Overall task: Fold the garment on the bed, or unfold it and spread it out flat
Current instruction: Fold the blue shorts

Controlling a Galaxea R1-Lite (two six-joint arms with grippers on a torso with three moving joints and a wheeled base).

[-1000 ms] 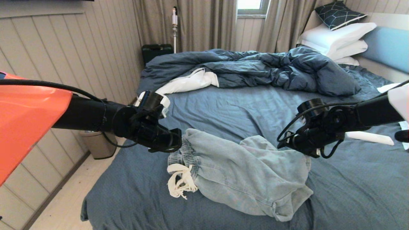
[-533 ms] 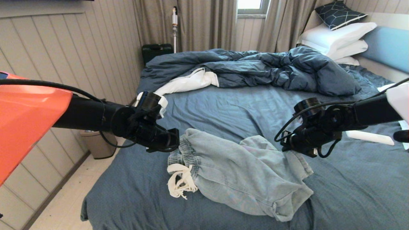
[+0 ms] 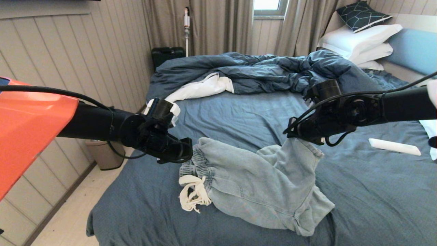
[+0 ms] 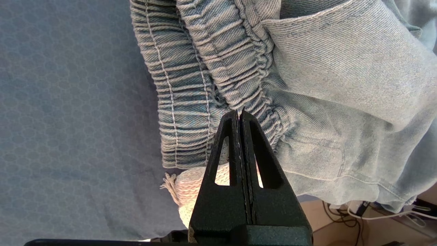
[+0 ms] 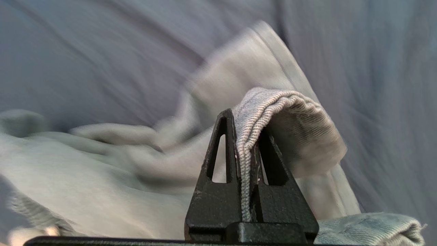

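Observation:
The garment, pale blue denim-look shorts, lies crumpled on the bed near its front edge, its white drawstring bunched at the left end. My left gripper is shut with its tips just at the gathered waistband, not gripping it, and the waistband lies on the sheet. My right gripper is shut on a fold of a leg hem and holds it raised above the bed, so the leg hangs stretched below it. The cloth runs deep between the right fingers.
A rumpled dark blue duvet with white lining covers the far half of the bed. White pillows are stacked at the headboard on the right. A white flat object lies on the sheet at right. A bin stands on the floor left.
My right gripper has shut on the leg hem and lifted it up and away from me, pulling the leg off the sheet. The left gripper has hardly moved.

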